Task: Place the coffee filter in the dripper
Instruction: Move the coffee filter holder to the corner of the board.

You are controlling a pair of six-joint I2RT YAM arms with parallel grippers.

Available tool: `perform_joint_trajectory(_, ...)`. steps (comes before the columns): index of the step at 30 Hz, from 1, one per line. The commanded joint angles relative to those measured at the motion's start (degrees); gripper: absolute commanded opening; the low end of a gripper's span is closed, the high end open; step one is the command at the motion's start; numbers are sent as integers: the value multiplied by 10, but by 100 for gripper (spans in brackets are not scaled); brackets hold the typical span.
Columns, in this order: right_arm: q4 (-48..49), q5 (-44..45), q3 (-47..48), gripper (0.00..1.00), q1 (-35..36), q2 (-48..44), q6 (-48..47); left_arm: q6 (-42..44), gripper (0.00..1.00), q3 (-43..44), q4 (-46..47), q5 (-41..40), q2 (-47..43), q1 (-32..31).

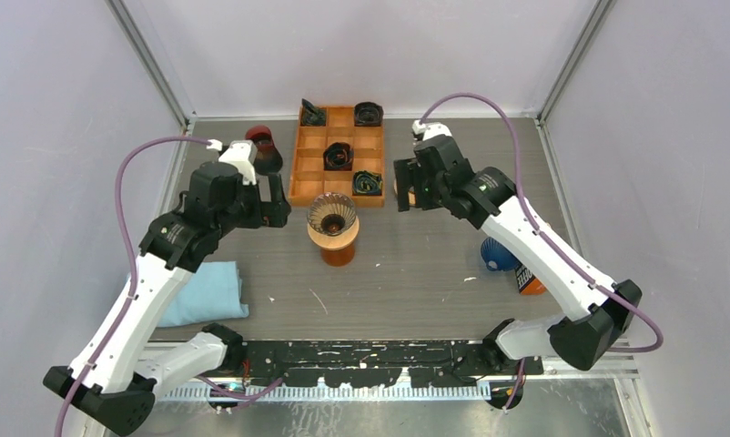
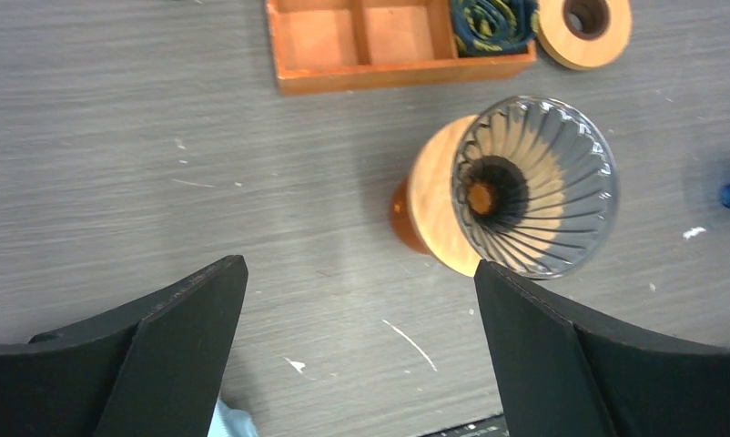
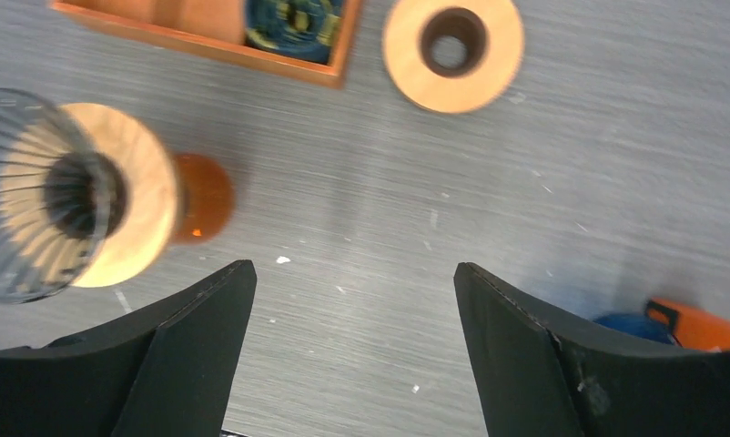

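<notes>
Left gripper & right gripper both spread wide, nothing held. Dripper looks empty, perched on narrow stand; a nudge from either arm could tip it.

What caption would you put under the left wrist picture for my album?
Open left gripper hovers over the table, glass dripper just ahead.
</notes>
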Motion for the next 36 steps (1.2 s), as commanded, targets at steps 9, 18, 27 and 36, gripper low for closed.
perform_joint_trajectory(9, -83, 60, -75, 89, -174, -100, 46, 91, 99, -72, 60, -175, -78, 4)
perform_joint_trajectory(18, -78, 66, -125, 86, -319, -121, 37, 93, 99, -98, 76, -183, -87, -4)
perform_joint_trajectory(27, -25, 33, -175, 76, -440, -106, 7, 97, 99, -102, 76, -209, -84, -31)
perform_joint_trajectory(36, 41, 4, -206, 49, -475, -58, 4, 99, 99, -107, 78, -223, -80, -56)
